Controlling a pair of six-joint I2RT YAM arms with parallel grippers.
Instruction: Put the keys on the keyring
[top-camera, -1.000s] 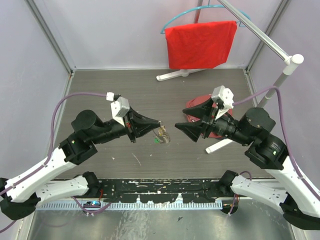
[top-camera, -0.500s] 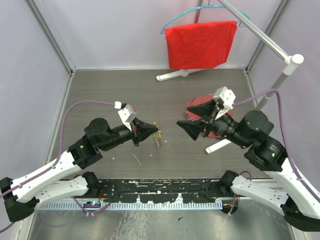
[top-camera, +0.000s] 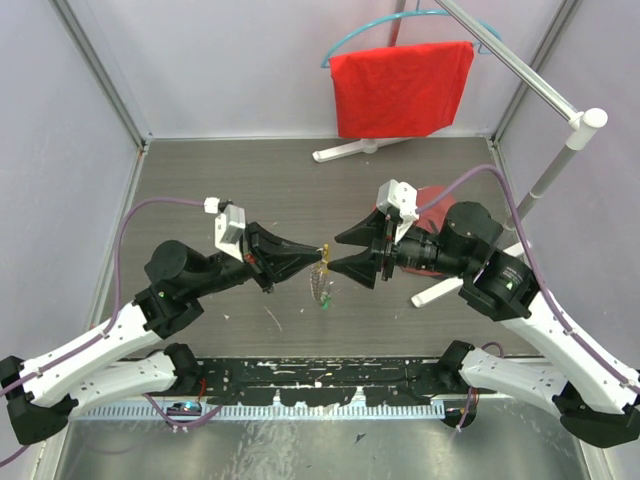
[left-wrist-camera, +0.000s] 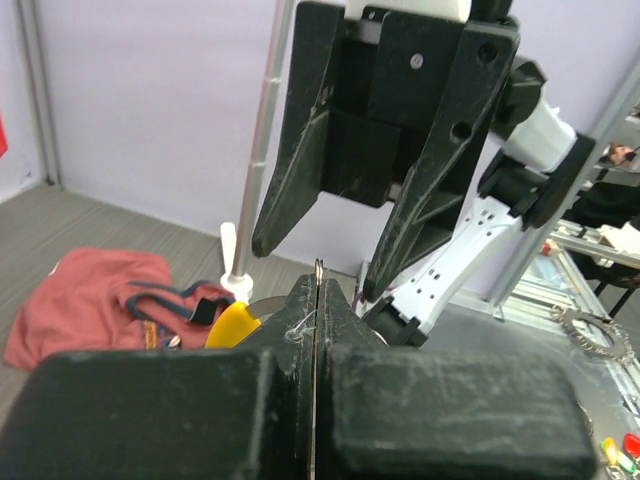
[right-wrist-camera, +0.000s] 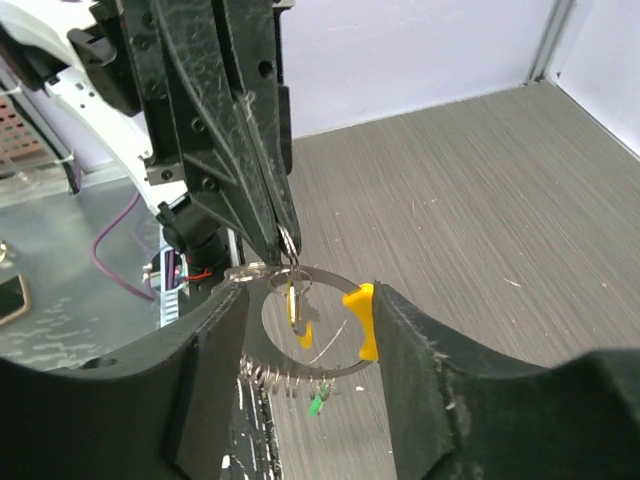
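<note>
Grey wood-grain table (top-camera: 300, 190). A red cloth (top-camera: 400, 88) was draped on a teal hanger (top-camera: 350, 35) at 12 o'clock. A crumpled red garment (left-wrist-camera: 90, 300) lay on the table toward 2 o'clock, mostly behind the right arm.

The two arms were levelled at each other over the table's middle. The left fingers (top-camera: 300, 262) reached in from 9 o'clock and the right fingers (top-camera: 352, 268) from 3 o'clock, tips almost meeting.

Left fingers: pressed fully together, pinching the thin wire of the keyring (right-wrist-camera: 315, 271) at its top edge. The ring hung below them, just on the 6 o'clock side of centre.

Right fingers: apart, one on each side of the ring, which sat in the gap between them. From where I stood I could not tell if either pad touched the ring.

The ring's yellow curved section (right-wrist-camera: 362, 322) sat just beside one right finger (right-wrist-camera: 420, 380).

Gold-orange key (right-wrist-camera: 293, 303): dangling inside the loop, right under the left fingertips. Green key (right-wrist-camera: 316, 405): lowest of all, hanging beneath the ring; contact with the table unclear.
</note>
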